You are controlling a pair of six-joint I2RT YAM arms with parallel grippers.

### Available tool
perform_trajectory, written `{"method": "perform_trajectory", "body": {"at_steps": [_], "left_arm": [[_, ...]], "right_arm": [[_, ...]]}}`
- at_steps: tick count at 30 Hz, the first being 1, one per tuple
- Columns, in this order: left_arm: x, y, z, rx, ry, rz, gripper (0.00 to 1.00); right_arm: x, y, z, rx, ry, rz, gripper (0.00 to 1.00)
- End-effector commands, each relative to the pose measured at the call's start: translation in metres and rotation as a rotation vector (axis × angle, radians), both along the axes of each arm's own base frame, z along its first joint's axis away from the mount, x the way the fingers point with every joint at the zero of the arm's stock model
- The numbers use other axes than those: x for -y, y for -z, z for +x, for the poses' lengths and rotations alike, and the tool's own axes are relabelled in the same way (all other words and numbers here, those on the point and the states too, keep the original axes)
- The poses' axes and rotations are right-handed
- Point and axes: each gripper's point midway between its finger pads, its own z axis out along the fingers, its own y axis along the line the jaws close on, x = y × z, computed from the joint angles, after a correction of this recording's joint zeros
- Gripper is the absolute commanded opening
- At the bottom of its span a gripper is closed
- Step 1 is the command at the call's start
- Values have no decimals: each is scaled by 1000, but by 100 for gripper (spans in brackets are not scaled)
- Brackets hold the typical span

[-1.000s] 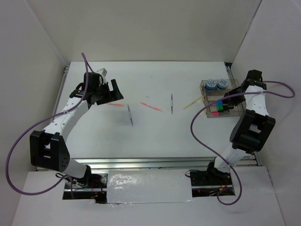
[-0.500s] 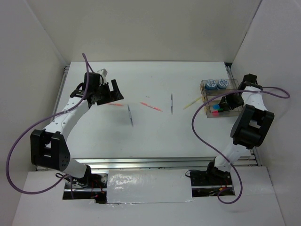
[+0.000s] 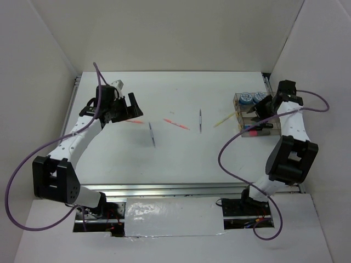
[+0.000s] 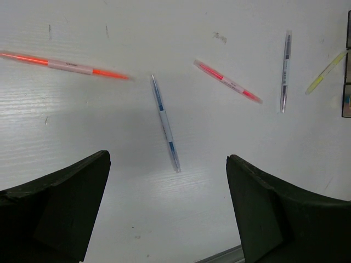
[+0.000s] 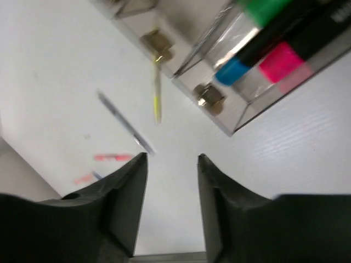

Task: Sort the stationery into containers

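Note:
The clear organiser tray [image 3: 240, 100] stands at the right. Two tape rolls [image 3: 246, 98] lie in its far compartment. In the right wrist view, green [image 5: 269, 8], blue [image 5: 233, 70] and pink [image 5: 282, 61] highlighters lie in the tray [image 5: 219, 109]. My right gripper [image 3: 258, 108] hovers over the tray, open and empty [image 5: 173, 159]. My left gripper [image 3: 129, 107] is open and empty [image 4: 167, 208] above the left table. Below it lie two orange sticks [image 4: 68, 66] [image 4: 227, 82], two silver pens [image 4: 165, 123] [image 4: 285, 71] and a yellow stick [image 4: 326, 71].
White walls close in the table on the left, back and right. A metal rail [image 3: 192, 189] runs along the near edge. The yellow stick [image 3: 225, 119] lies close to the tray's left side. Purple cables loop off both arms.
My right gripper has moved a little to the left over the tray, now covering the green and blue highlighters from above. My left arm has barely shifted.

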Motion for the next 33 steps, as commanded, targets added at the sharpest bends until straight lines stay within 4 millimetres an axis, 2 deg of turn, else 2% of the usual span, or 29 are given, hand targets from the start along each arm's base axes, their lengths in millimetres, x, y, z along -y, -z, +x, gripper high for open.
{"method": "perform_trajectory", "body": {"at_steps": [1,2,4,5,6,7,8,9,10,12,14,17,18,19,20,22,23,25,28,33], "left_arm": [[-8,-24,-1,97,-5,4,99],[-10,-24,-1,97,-7,11,99],[-14,-24,-3,99,-11,32,99],[-15,-23,-4,98,-11,39,99],[-17,-23,-4,97,-11,46,99],[-19,-23,-5,98,-15,60,99],[-21,-23,-5,103,-17,64,99],[-23,-23,-6,104,-20,69,99],[-25,-21,-6,101,-24,73,99],[-26,-21,-8,107,-26,76,99],[-30,-22,-7,115,-41,82,99],[-31,-18,-7,110,-42,80,99],[-31,-17,-6,106,-43,82,99],[-32,-15,-6,101,-42,83,99],[-33,-14,-5,99,-44,84,99],[-33,-10,-3,89,-45,83,99],[-33,-9,-3,85,-43,80,99],[-32,-5,-2,74,-42,78,99],[-30,-2,0,62,-35,71,99],[-28,2,3,45,-39,57,99]], "right_arm": [[-65,-54,-3,208,-342,-65,46],[-96,-61,-1,242,-463,-107,41],[-110,-68,7,283,-623,-334,39],[-146,-75,8,321,-741,-411,38],[-156,-75,17,344,-789,-493,38],[-149,-73,26,316,-809,-642,38],[-156,-83,35,333,-829,-704,38],[-170,-67,42,298,-892,-735,39],[-167,-60,48,252,-888,-780,39],[-165,-47,62,168,-871,-735,42],[-163,-32,75,103,-790,-674,49],[-147,-3,80,26,-667,-633,57],[-142,3,79,3,-638,-628,68],[-138,10,78,-20,-616,-624,72],[-137,21,78,-50,-597,-608,73],[-127,30,80,-77,-557,-578,74],[-129,40,80,-94,-557,-533,74],[-120,48,81,-115,-536,-511,70],[-120,62,78,-147,-534,-458,66],[-123,81,70,-203,-514,-391,67]]}}
